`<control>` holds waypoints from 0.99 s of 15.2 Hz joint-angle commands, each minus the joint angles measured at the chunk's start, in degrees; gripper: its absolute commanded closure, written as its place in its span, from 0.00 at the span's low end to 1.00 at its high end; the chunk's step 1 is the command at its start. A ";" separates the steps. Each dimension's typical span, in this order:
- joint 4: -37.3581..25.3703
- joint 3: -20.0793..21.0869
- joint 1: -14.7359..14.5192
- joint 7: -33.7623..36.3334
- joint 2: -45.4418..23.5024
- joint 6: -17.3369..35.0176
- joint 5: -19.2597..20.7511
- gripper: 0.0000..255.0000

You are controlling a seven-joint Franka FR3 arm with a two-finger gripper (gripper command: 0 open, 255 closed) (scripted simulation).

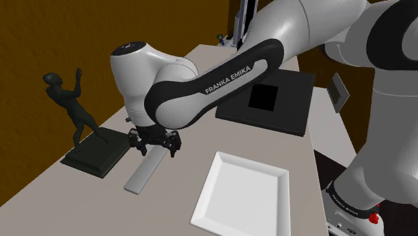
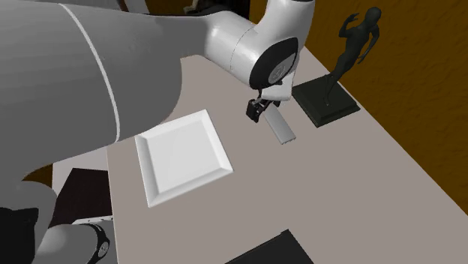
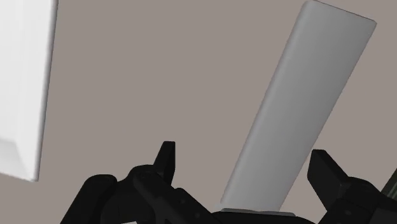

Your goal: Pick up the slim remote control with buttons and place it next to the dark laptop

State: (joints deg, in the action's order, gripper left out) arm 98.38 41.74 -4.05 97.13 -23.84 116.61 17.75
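Though untouched, remote [image 3: 299, 108] between parted fingers [image 3: 167, 159]

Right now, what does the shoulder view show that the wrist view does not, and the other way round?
Shoulder view adds the dark statue and the dark laptop. Wrist view adds the gaps between the grey remote and the fingers of the open gripper on either side. Both share the remote, the white plate and the gripper.

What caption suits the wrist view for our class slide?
Open black gripper straddles one end of a plain grey remote lying on the table, white plate nearby.
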 commanded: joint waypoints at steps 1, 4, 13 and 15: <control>-5.71 -1.87 -3.33 3.67 -5.50 -0.97 2.59 0.00; -12.26 -3.85 -6.70 6.35 -10.78 -2.41 4.26 0.00; -10.08 -5.04 -7.21 7.36 -13.23 1.88 5.91 0.00; -10.08 -5.04 -7.21 7.36 -13.23 1.87 5.91 0.00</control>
State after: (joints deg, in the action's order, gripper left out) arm 88.33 36.72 -11.24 104.48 -37.03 118.47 23.64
